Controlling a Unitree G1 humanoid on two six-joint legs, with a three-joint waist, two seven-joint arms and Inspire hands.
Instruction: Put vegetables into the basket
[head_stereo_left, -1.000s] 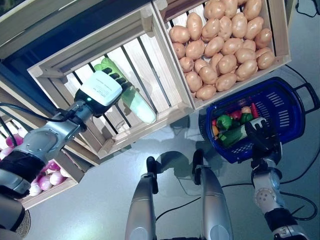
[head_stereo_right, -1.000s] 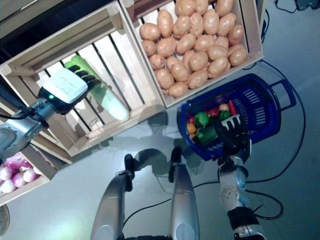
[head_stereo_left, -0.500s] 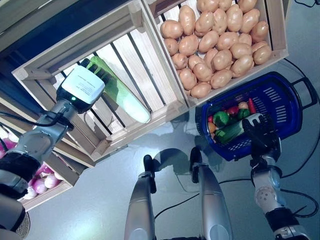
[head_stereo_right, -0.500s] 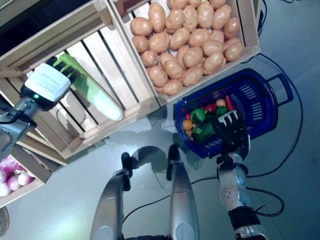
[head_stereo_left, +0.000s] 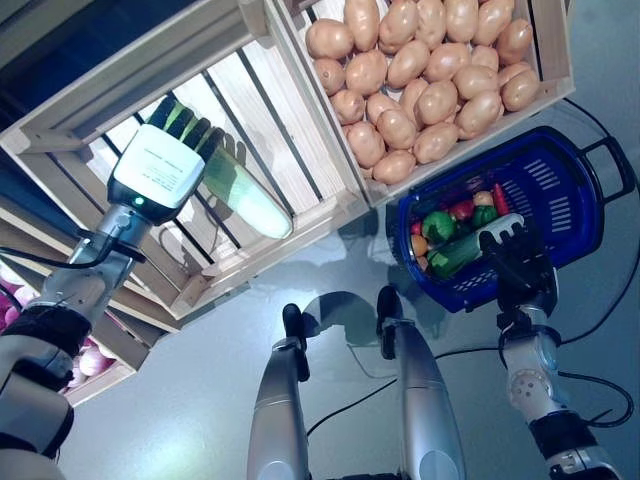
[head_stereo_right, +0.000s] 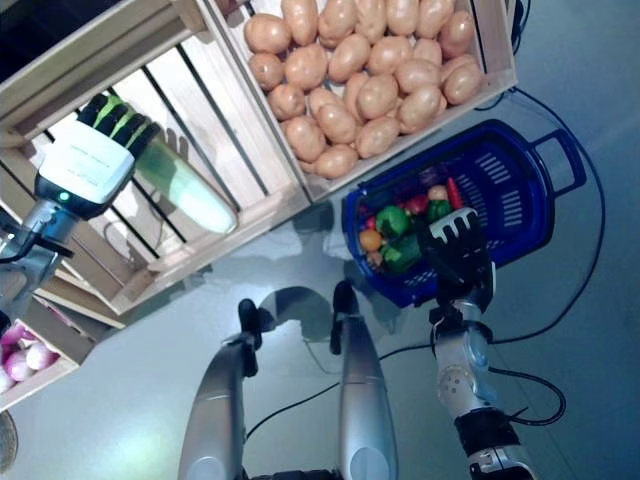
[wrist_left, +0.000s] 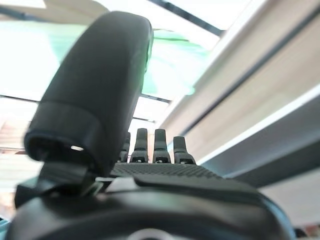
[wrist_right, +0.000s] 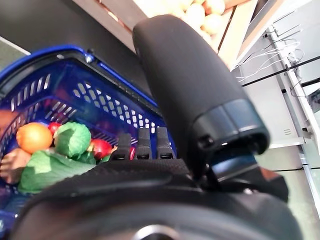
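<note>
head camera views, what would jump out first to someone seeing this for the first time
Probably the wooden crate heaped with potatoes at the upper right, and just below it the blue basket on the floor, already holding mixed vegetables, with the right hand at its near rim. On the left, the left hand reaches into a slatted crate over a single long pale green vegetable.

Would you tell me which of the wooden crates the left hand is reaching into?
The slatted crate holding a single long green vegetable, where the left hand is; the neighbouring crate is full of potatoes.
</note>
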